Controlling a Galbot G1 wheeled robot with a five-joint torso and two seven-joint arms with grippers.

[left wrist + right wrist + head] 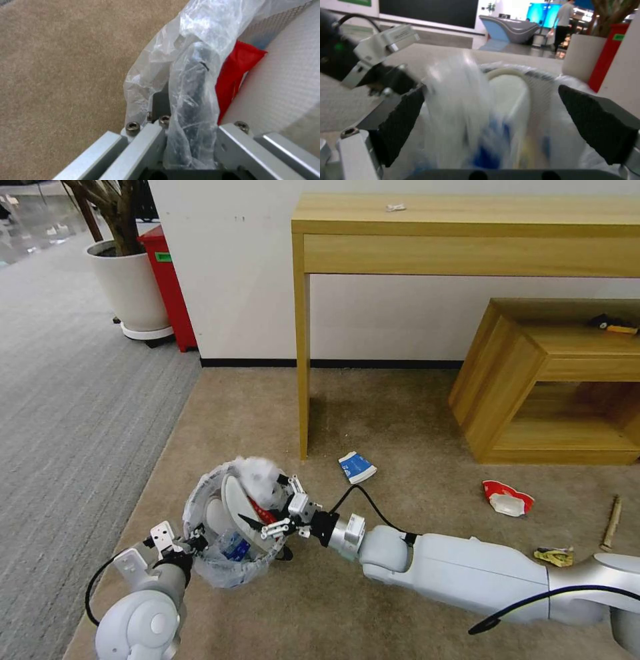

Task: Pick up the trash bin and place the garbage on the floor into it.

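The trash bin [197, 499], white with a crinkled plastic bag over its rim, stands on the beige floor [400, 407]. My left gripper [195, 541] is shut on its near rim; the left wrist view shows the fingers [150, 140] clamping the bag-covered rim [193, 62] beside a red wrapper [236, 72]. My right gripper [277, 510] hovers open over the bin's mouth. Its pads [403, 117] stand wide apart, with a blurred whitish-blue plastic item [466, 105] between them, above the bin. White slippers [233, 500] and a bottle [233, 545] lie inside.
On the carpet lie a blue-white carton [357, 467], a red-white cup [508, 498], a wooden stick [611, 523] and a yellowish scrap [555, 557]. A tall wooden table [303, 347] and a low wooden shelf [507, 387] stand against the wall. A white plant pot [130, 287] stands at far left.
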